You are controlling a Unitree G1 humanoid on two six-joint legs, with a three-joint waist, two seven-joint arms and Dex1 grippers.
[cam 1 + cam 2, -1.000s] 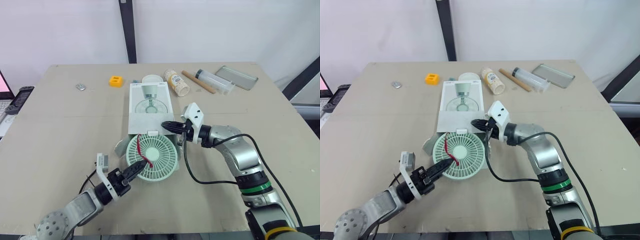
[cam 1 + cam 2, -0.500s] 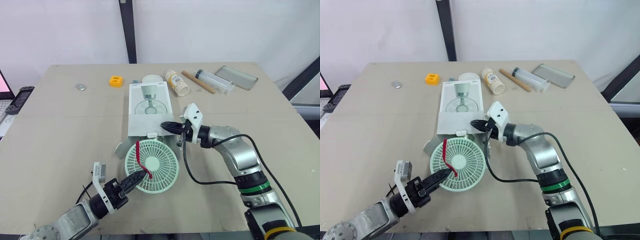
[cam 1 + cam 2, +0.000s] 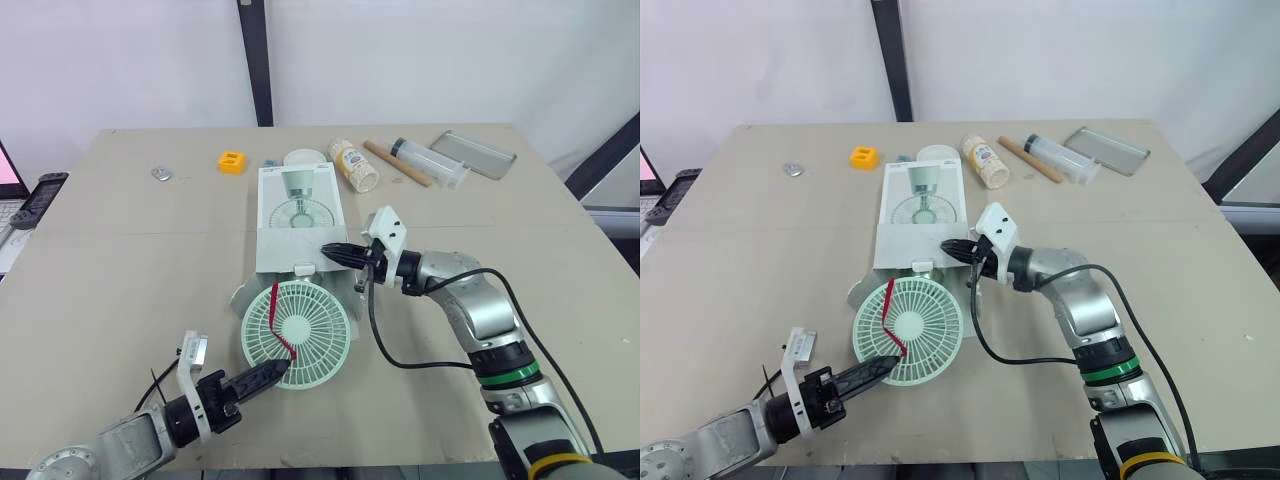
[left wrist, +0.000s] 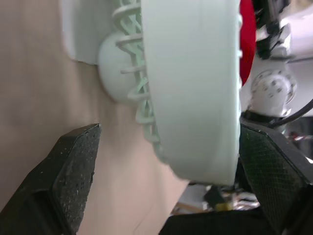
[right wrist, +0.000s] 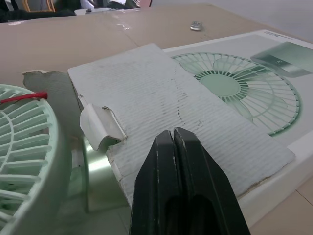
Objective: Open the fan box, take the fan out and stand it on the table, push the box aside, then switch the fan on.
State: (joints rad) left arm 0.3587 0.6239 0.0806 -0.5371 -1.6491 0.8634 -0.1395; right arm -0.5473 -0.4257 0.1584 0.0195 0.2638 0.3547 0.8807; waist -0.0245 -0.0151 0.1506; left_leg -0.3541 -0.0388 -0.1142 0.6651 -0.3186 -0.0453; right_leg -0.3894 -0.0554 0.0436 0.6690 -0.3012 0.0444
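Between L fingers (image 4: 63, 186): fan (image 4: 190, 88) rim

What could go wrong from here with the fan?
The left end effector holds the fan only by its rim edge; it may slip when stood upright. The red strap across the grille could snag. The right end effector, shut, has no grip on the box, which may drag along.

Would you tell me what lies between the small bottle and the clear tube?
A wooden stick lies between them, in the left eye view.
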